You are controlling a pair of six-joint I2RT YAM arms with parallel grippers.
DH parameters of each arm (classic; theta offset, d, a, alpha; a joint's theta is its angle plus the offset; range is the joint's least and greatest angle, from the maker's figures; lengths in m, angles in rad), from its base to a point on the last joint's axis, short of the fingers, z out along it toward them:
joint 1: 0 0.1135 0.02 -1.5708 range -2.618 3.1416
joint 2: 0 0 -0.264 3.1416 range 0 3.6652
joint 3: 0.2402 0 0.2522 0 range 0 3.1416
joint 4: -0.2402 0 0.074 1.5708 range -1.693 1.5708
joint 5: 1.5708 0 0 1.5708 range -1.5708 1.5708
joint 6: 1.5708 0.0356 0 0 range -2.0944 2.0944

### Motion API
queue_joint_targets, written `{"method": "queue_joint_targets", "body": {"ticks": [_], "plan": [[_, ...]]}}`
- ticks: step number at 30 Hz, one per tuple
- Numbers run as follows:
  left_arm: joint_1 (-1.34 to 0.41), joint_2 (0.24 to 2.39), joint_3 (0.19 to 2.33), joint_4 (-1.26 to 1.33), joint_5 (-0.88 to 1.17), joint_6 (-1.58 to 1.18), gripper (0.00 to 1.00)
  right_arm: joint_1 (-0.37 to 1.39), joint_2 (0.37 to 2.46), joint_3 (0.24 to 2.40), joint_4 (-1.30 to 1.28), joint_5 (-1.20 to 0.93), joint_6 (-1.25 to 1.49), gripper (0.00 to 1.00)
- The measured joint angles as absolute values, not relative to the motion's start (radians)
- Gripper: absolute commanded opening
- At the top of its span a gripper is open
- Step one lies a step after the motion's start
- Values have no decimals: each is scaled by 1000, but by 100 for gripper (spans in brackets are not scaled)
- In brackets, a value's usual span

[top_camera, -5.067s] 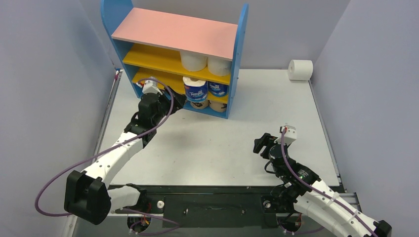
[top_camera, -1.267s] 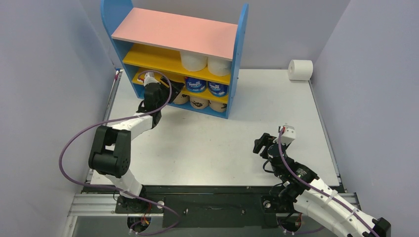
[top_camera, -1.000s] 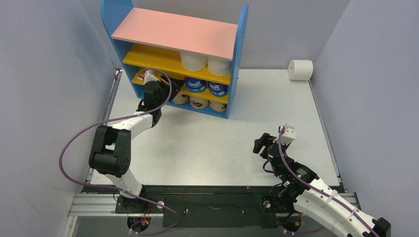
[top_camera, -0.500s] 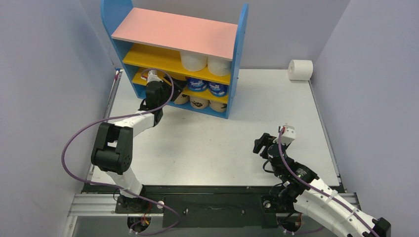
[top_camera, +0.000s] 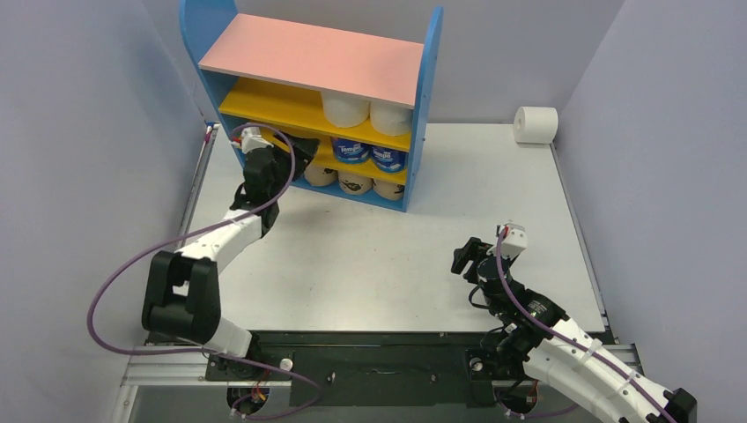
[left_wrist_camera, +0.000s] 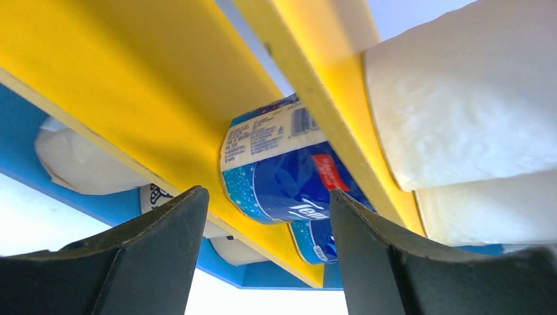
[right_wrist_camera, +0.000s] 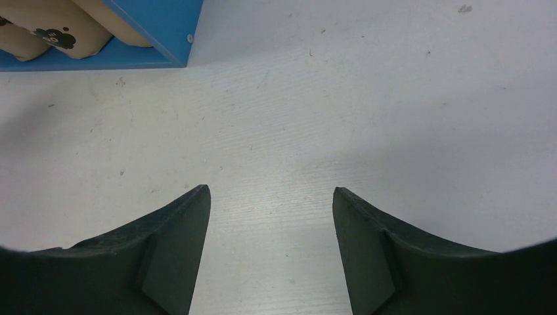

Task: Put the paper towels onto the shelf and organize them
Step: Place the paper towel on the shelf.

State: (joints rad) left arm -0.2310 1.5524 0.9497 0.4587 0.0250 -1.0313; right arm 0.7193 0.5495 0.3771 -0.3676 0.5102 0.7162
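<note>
The shelf (top_camera: 313,55) stands at the table's far left. On its upper yellow board are two white paper towels (top_camera: 345,107), on the lower board two blue-wrapped rolls (top_camera: 351,150), and on the blue base tan printed rolls (top_camera: 355,183). My left gripper (top_camera: 298,154) is open at the shelf's left front, level with the lower board. In the left wrist view its fingers (left_wrist_camera: 266,192) are apart and empty, with a blue roll (left_wrist_camera: 289,177) lying beyond them and white rolls (left_wrist_camera: 460,98) to the right. My right gripper (top_camera: 460,257) hangs open and empty over bare table (right_wrist_camera: 269,190).
A single white roll (top_camera: 536,124) lies at the table's far right corner, by the wall. The right wrist view catches the shelf's blue base corner (right_wrist_camera: 157,26) and a tan roll (right_wrist_camera: 52,33) at its top left. Grey walls close in on both sides.
The left gripper set the blue roll on the lower yellow board and drew back to the left, its elbow swinging outward. The right arm has not moved.
</note>
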Motion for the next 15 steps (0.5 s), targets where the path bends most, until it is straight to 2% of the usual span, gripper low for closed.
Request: {"method": "queue_joint_targets", "body": {"ticks": [6,10,11,12,13,15], "plan": [[-243,1355,883,370,-104,-972,72,719,550,377,-366,511,716,67],[-329,1262,845,295,-205,-913,78,719,550,377,-361,514,716,68],[-361,1242,831,276,-231,-900,80,719,551,377,-359,514,716,68],[-398,1221,817,255,-259,-886,94,719,551,377,-359,514,716,68],[-430,1202,802,235,-286,-873,99,719,551,377,-358,514,715,68],[-484,1171,779,199,-323,-853,97,719,551,377,-358,514,715,68]]}}
